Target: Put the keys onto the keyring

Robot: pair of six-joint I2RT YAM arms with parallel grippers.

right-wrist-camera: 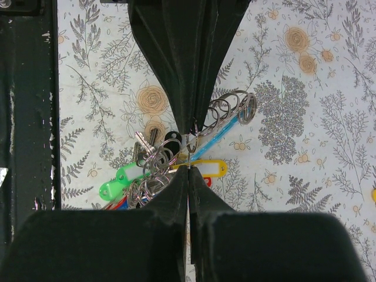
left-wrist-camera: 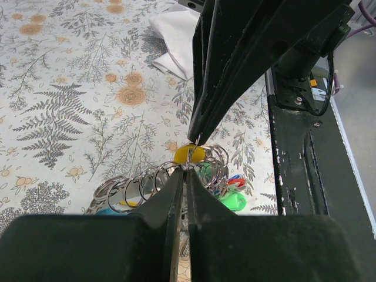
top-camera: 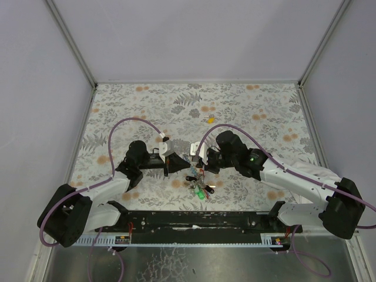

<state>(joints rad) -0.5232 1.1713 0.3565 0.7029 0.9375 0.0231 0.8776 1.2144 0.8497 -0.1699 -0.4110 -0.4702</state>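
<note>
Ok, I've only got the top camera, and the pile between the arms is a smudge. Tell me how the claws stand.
Observer: Both are shut. In the left wrist view the left claw and the right claw stand tip to tip, almost touching.
Operator: Say what sits between the tips.
Observer: A thin silver ring hangs there, just above a yellow tag. I cannot tell which claw actually pinches it.
Operator: List what lies under them.
Observer: A chain of silver rings, a green tag and a light-blue strip.
</note>
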